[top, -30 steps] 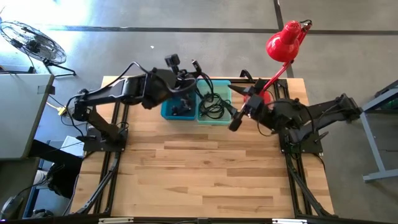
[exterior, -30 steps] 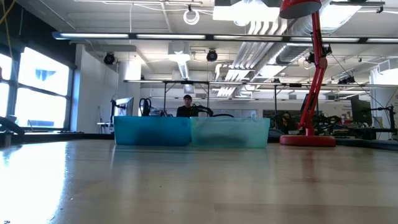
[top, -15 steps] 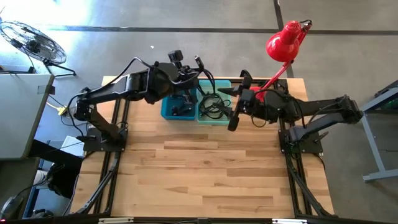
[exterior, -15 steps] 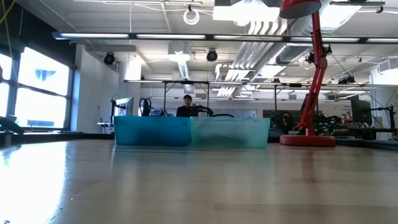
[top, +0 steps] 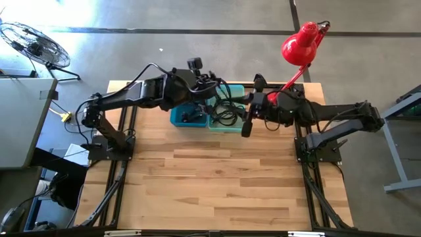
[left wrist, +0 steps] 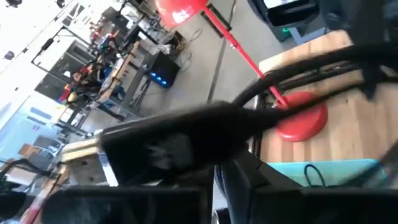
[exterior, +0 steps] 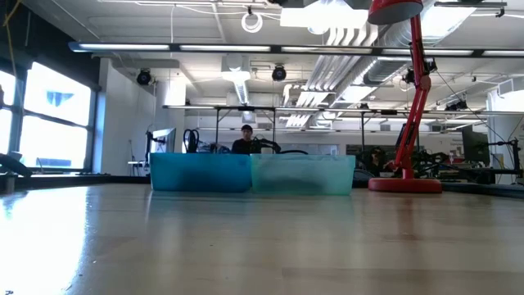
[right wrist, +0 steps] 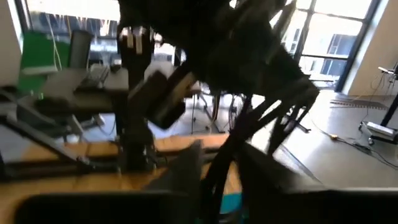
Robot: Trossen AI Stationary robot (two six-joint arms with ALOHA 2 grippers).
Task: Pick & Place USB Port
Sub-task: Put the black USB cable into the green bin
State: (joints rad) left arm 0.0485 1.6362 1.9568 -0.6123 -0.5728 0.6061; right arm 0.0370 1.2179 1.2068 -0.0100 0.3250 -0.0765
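over the last second the left arm has swung rightward along the top of the high view, so the left gripper [top: 209, 92] now hangs above the seam between the blue bin [top: 186, 117] and the teal bin [top: 227, 113], in the upper middle of the frame. the right arm has stretched leftward too, bringing the right gripper [top: 246, 126] to the teal bin's right-hand wall, a little above the frame's centre.

in the left wrist view a black usb cable [left wrist: 186, 134] with a metal plug crosses the middle of the frame just ahead of that arm's fingers, its cord running off to the upper right; the left gripper is clenched on it and carries it clear of the bins. the red lamp [left wrist: 301, 118] base sits on the wood at the right of that view.

the right gripper's fingers have been closing from wide apart, and in the right wrist view dark cords [right wrist: 261, 115] run down between them through the centre of the frame. whether they already pinch a cord i cannot tell.

this reads as the pick being done on the left side, with the right arm coming in to take or steady the trailing cord. the tangle of cables [top: 223, 108] left in the teal bin lies directly under and between the two grippers, touching neither that i can see. the low view shows the two bins side by side mid-frame and the red lamp to their right.
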